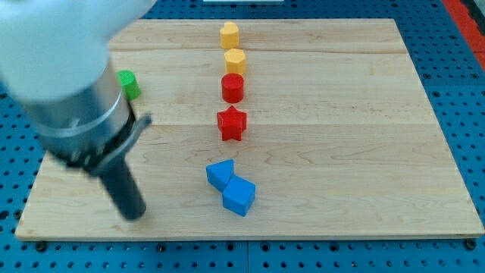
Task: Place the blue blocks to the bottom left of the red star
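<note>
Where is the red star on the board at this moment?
The red star lies near the board's middle, just below the red cylinder and above the two blue blocks.

So the tabletop (341, 152) is a pale wooden board made of long planks glued side by side, with seams running across from the view's left to the view's right and a light grain all over. It sits on a bright blue perforated base (455, 61) with rows of small holes, showing on every side of the board. Up at the view's top right corner there's a bit of red-orange surface (471, 9). Light is soft and even, no harsh shadows anywhere. Can't see any walls or windows.
</note>
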